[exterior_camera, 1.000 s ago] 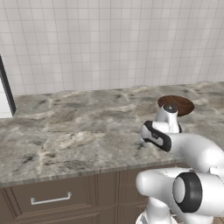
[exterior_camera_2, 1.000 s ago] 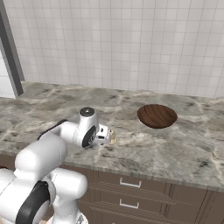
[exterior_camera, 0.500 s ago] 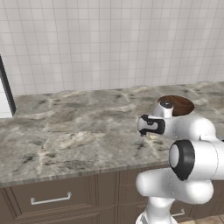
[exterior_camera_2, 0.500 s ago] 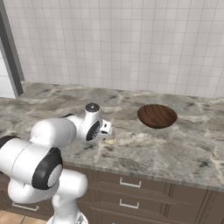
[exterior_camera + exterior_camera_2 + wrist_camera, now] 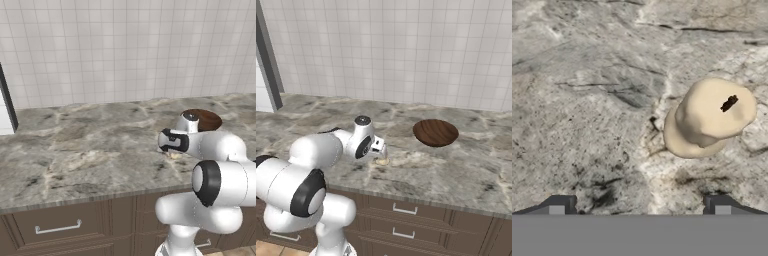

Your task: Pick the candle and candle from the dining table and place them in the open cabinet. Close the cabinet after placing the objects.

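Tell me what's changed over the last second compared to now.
The arm has swung round over the dining table, carrying the open end effector above the cream candle, which sits off to one side of it. Nothing was taken hold of or let go. The brown bowl and the candle stayed put.

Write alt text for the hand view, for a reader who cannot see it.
A short cream candle with a dark wick stands on a grey-brown marbled stone table, seen from above, to the right of centre. The open end effector hangs over the table, its two dark fingertips at the bottom edge, touching nothing.
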